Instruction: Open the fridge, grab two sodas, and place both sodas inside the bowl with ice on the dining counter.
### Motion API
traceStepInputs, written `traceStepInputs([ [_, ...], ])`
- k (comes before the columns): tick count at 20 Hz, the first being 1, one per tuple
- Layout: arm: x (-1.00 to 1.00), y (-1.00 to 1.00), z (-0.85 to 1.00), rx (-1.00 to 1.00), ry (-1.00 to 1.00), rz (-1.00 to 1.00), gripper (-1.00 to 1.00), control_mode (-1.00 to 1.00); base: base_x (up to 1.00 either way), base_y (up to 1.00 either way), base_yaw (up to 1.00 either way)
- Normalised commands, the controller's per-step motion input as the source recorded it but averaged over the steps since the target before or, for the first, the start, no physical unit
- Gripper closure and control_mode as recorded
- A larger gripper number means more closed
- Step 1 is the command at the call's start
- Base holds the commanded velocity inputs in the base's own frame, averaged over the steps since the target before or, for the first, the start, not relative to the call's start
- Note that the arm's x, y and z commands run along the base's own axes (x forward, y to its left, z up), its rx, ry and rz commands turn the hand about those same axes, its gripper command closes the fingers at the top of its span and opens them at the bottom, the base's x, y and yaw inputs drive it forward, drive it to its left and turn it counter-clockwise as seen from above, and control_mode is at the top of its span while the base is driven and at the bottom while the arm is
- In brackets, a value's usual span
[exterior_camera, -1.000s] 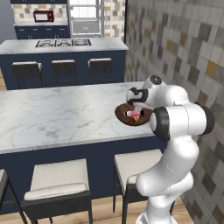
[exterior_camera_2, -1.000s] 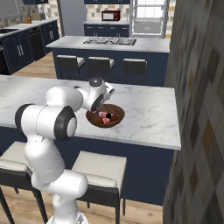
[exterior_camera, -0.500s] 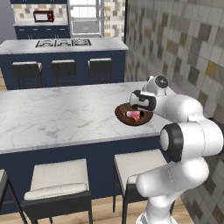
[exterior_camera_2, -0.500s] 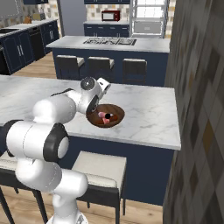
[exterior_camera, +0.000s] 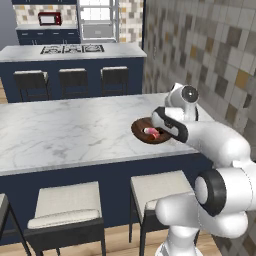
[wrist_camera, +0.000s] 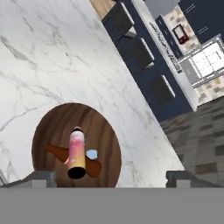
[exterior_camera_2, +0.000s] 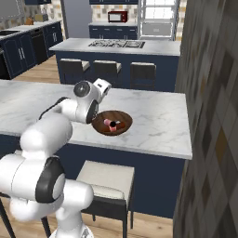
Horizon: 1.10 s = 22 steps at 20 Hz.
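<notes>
Hovering over the dining counter (exterior_camera: 75, 130), the gripper (wrist_camera: 109, 177) stands with jaws wide apart and empty; the pink soda (wrist_camera: 77, 152) and brown soda (wrist_camera: 72, 158) lie in the wooden bowl (wrist_camera: 105, 135). Lifting straight up should avoid nudging them.

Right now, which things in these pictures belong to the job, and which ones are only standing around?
Belong to the job:
- pink soda, lying in the bowl
- brown soda, under it
- wooden bowl
- dining counter

Only standing around:
- stools
- stovetop
- microwave
</notes>
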Motion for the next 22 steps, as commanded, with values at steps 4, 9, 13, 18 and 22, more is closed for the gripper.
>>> traceStepInputs([
  [4, -0.69, 0.13, 0.29, 0.0, -0.04, -0.02, -1.0, -1.0, 0.0, 0.0, 0.0],
  [9, -0.78, 0.11, 0.32, 0.0, -0.05, -0.03, -1.0, -1.0, 0.0, 0.0, 0.0],
  [13, -0.83, 0.1, 0.28, 0.0, -0.06, -0.03, -1.0, -1.0, 0.0, 0.0, 0.0],
  [18, -0.8, 0.08, 0.3, 0.0, -0.05, -0.02, -1.0, -1.0, 0.0, 0.0, 0.0],
  [22, -0.75, 0.05, 0.36, 0.0, -0.04, -0.02, -1.0, -1.0, 0.0, 0.0, 0.0],
])
